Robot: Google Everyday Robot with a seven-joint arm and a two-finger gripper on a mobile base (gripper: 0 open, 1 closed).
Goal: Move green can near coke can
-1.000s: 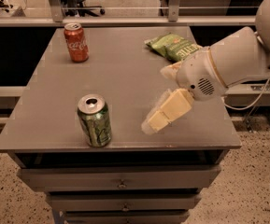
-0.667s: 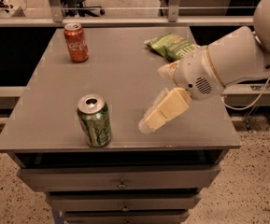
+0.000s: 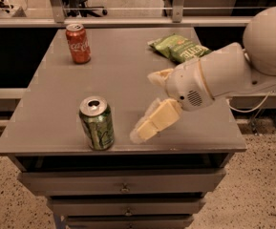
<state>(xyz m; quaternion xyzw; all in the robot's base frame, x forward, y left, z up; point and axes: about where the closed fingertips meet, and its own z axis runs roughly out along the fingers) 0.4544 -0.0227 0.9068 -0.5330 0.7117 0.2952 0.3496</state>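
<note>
The green can (image 3: 97,123) stands upright near the front edge of the grey table (image 3: 123,75), left of centre. The coke can (image 3: 78,43) stands upright at the far left of the table, well apart from the green can. My gripper (image 3: 144,105) hangs low over the table just right of the green can, with a small gap between them. It is open and empty. Its lower finger (image 3: 155,121) points down-left toward the green can, and its upper finger (image 3: 159,76) sits farther back.
A flat green chip bag (image 3: 179,47) lies at the far right of the table, behind my arm (image 3: 223,75). Drawers (image 3: 123,185) sit below the tabletop. A rail and chair legs stand beyond the table's back edge.
My gripper has moved a little to the left, closer to the green can. Both cans and the chip bag have stayed in place.
</note>
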